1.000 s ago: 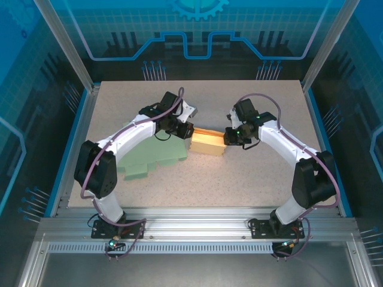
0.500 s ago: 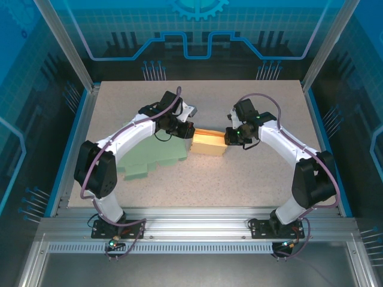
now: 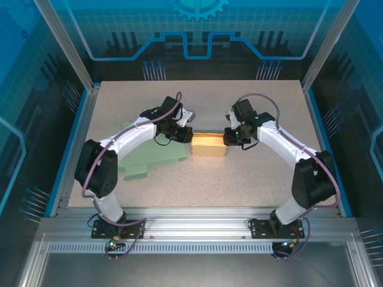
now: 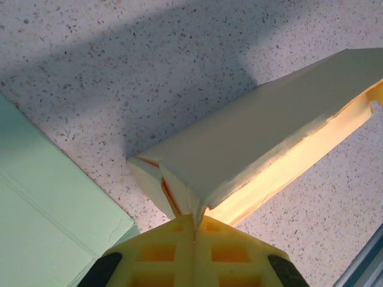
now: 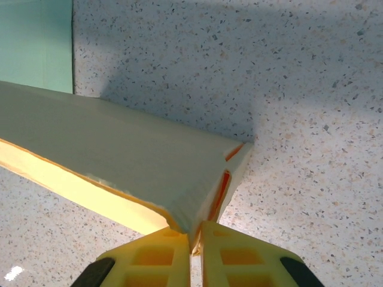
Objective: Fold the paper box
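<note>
While the paper box lies in the middle of the counter in the top view, the left tool meets its left end and the right tool its right end. The green sheets lie flat just left of it. From the left wrist, the left tool is pinched on the box's end corner. From the right wrist, the right tool is clamped on the opposite end fold.
</note>
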